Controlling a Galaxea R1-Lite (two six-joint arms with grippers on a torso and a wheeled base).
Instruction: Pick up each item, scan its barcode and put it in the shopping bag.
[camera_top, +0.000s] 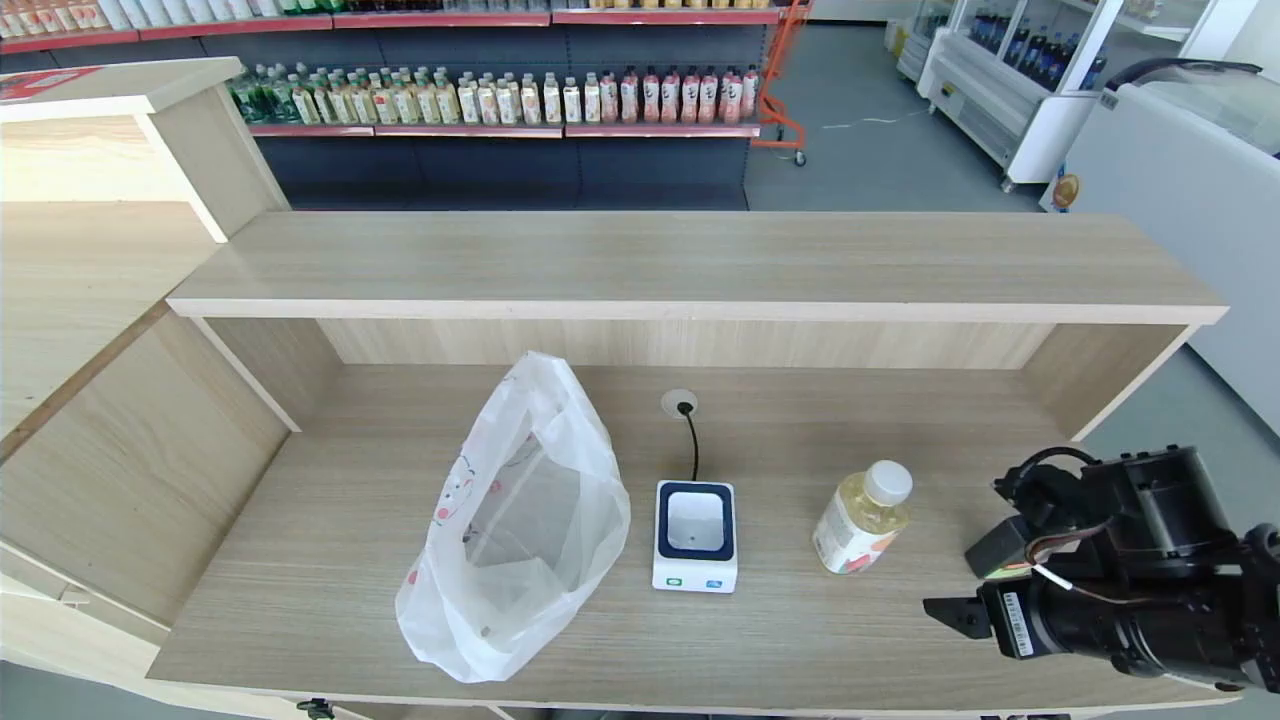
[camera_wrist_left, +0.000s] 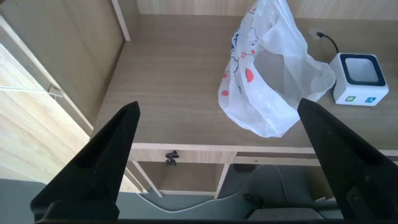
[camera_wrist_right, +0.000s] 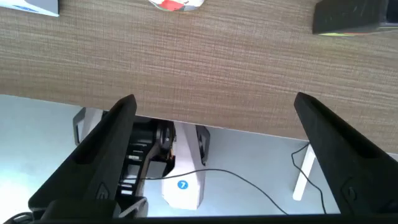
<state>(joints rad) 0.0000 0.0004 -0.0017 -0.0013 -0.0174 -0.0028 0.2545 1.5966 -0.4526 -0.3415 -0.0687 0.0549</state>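
The right arm (camera_top: 1130, 600), black and bulky, juts in over the counter's (camera_top: 800, 630) near right corner; a fingertip pokes out past the wiring and housings in the head camera. The wrist view shows the right gripper (camera_wrist_right: 214, 102) with fingers spread wide and nothing between them, at the near edge of the wood-grain top. A dark block at that view's edge is cut off and too blurred to identify.

The bottle (camera_top: 862, 518) stands on the counter, just right of the scanner (camera_top: 695, 535) and apart from it. It is clear plastic with pale yellow liquid, a white cap and a paper label.

The scanner is a white rounded box with a dark-framed glass window. Its black cable (camera_top: 692, 440) runs to a hole in the counter.

The bag (camera_top: 520, 520), left of the scanner, is thin, translucent, crumpled white plastic with red print. Its mouth sags open.

The left gripper (camera_wrist_left: 219, 104) is likewise spread and empty, off the counter's near edge by the bag.
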